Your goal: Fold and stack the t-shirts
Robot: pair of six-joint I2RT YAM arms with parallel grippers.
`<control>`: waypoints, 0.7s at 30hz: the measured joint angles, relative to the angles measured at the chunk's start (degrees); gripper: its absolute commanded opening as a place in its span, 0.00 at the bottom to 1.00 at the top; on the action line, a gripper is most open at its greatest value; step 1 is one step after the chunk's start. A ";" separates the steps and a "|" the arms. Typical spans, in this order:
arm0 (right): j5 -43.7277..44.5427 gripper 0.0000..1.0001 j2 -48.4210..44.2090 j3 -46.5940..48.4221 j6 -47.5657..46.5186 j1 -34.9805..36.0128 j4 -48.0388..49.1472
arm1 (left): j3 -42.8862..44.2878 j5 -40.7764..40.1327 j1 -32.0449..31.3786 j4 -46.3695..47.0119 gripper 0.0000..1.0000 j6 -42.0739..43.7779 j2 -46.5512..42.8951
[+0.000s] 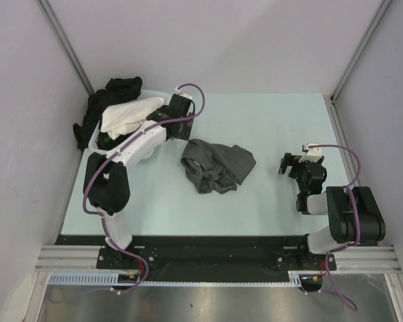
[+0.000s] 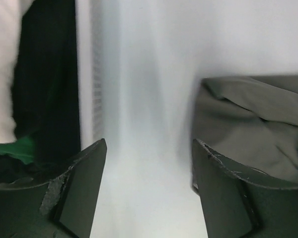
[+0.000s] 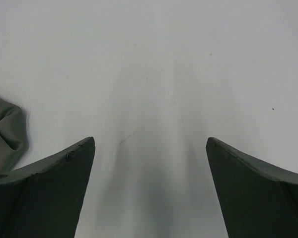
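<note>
Left end effector (image 2: 148,145) and right end effector (image 3: 150,141) agape, empty; crumpled charcoal t-shirt (image 1: 218,166) whole only overhead.

The charcoal t-shirt (image 1: 218,166) is soft matt cloth, the table (image 1: 275,121) smooth and matt.

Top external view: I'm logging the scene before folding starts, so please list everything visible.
grey t-shirt: one, charcoal, crumpled at table centre
black t-shirts: heap, count unclear, black, in and over the tray
white cloth: one, white, on top of that heap
tray: one, white plastic, far-left part of table
table: one, pale blue-green
left gripper: one, black, open, between tray and grey t-shirt
right gripper: one, black, open, over bare table right of grey t-shirt
</note>
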 measured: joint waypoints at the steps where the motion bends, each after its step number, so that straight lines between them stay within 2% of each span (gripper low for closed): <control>1: 0.00 1.00 0.00 0.00 0.00 0.00 0.00 | 0.07 -0.02 1.22 -0.02 0.77 0.02 0.39; 8: 0.00 1.00 0.00 0.00 0.00 0.00 0.00 | 3.69 0.24 8.50 -0.13 0.80 0.46 0.76; 14: -0.02 1.00 0.00 0.00 0.00 0.00 0.02 | 16.98 3.32 16.24 0.00 0.86 0.48 4.63; 21: -0.04 1.00 0.00 0.00 0.00 0.00 0.07 | 29.03 9.92 24.85 1.18 0.86 -2.89 14.60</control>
